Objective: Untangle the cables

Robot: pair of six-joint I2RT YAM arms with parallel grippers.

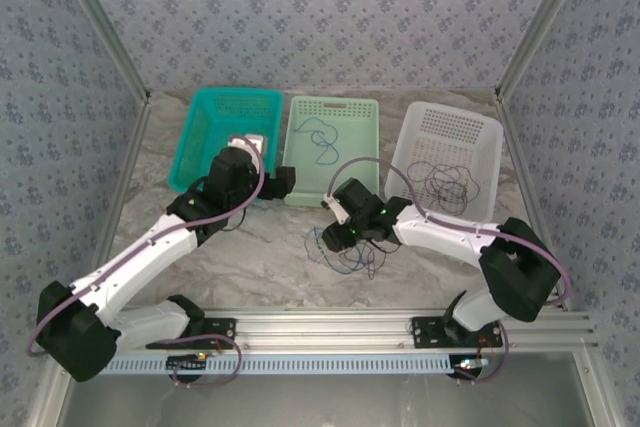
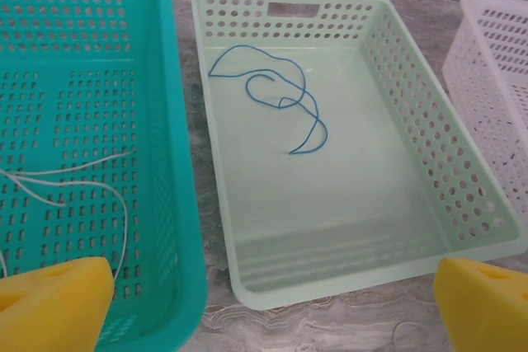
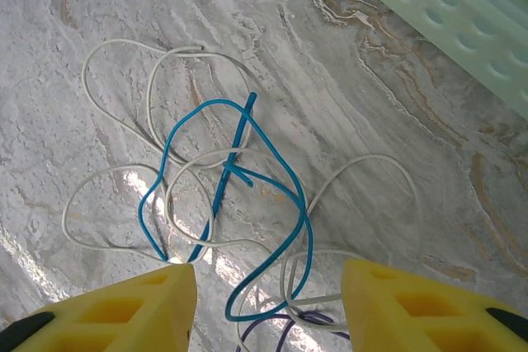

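The left tool hangs released, jaws wide, over the near rims of the teal basket and green basket at the far edge. Mid-way across the surface, toward its near edge, the cables lie tangled. White, blue and purple loops look light, floppy and likely to drag each other. The right tool straddles them, jaws apart, nothing clenched. I'd take an outer blue bend. A white basket sits far right, out of the way.
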